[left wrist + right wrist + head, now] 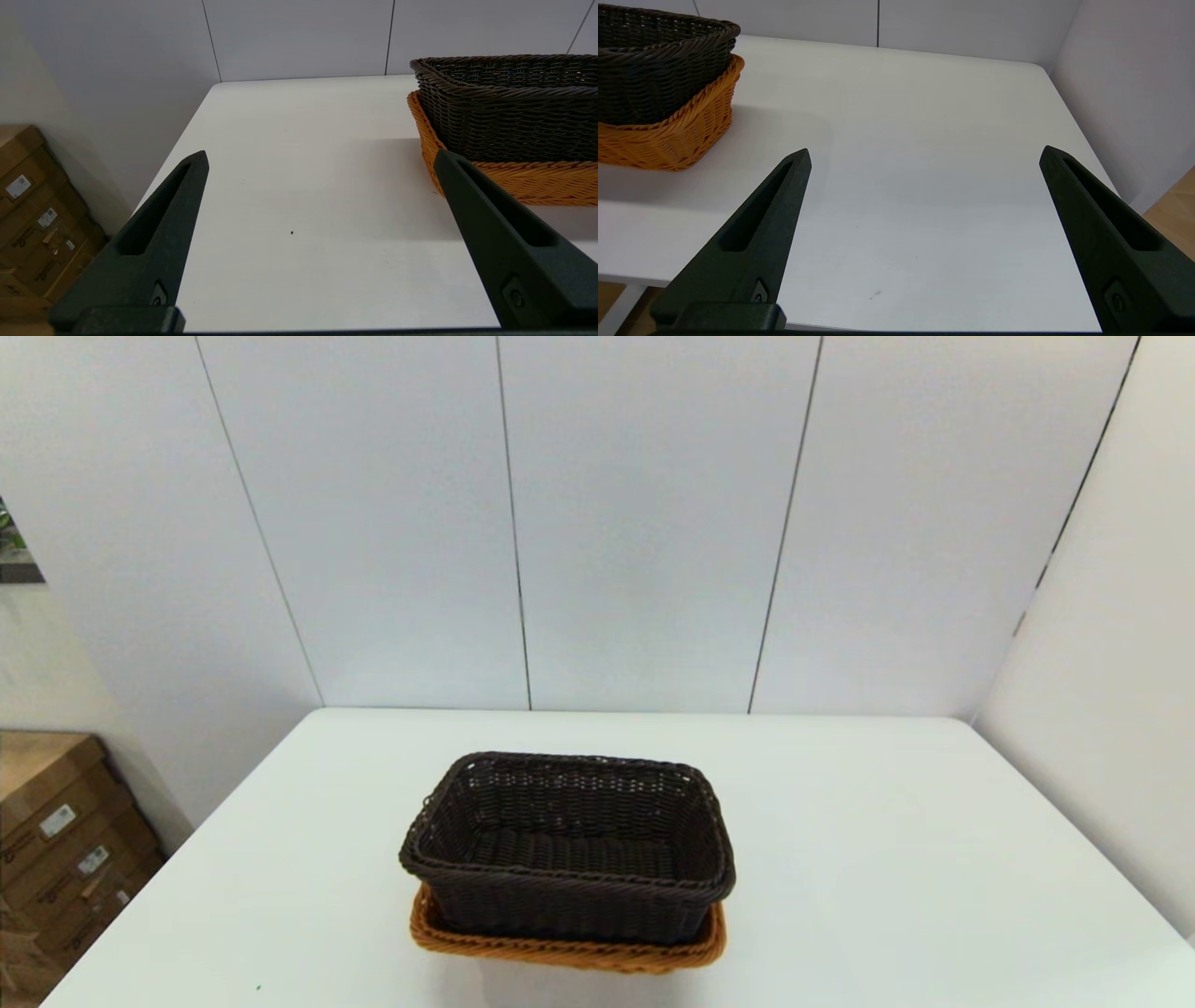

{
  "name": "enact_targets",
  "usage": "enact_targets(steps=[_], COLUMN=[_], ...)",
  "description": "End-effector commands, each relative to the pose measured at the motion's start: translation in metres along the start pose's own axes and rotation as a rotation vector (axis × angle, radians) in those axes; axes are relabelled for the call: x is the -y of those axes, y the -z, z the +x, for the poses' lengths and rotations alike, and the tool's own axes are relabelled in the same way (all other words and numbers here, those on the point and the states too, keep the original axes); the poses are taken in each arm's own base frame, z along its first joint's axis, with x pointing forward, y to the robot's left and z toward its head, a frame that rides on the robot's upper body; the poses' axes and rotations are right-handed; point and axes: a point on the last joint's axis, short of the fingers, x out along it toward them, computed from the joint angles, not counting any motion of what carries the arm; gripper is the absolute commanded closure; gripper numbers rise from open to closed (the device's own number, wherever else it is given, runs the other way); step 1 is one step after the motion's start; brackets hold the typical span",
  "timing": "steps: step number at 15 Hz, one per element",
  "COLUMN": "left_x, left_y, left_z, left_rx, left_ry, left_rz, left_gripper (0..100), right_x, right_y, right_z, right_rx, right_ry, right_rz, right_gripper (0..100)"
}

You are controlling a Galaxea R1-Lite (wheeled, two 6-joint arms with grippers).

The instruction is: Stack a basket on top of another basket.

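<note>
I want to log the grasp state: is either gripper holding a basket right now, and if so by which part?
Nothing is held. The left gripper and right gripper are open over bare table, and the dark brown basket sits in the orange basket.

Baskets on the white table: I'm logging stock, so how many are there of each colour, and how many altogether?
Dark brown rectangular woven wicker basket: 1, nested in the orange one.
Orange-tan rectangular woven wicker basket: 1, standing on the white table.
Total: 2 baskets.
</note>
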Motion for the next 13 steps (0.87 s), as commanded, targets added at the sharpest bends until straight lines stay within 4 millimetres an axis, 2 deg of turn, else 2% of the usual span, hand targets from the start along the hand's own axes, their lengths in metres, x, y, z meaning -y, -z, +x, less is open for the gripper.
enact_targets(steps=[1, 13], left_x=[0.0000, 0.0000], left_y=[0.0003, 0.0005], left_z=[0.0001, 0.0001], left_rx=[0.000, -0.002], left_ry=[-0.001, -0.001], left_rz=[0.001, 0.001], left_gripper=[0, 0], right_x=[0.0001, 0.0004], right_y=[0.0003, 0.0003], right_z=[0.0002, 0.0002], right_rx=[-0.002, -0.003], right_ry=[0.003, 0.019], right_rz=[0.000, 0.070], right_gripper=[0, 0])
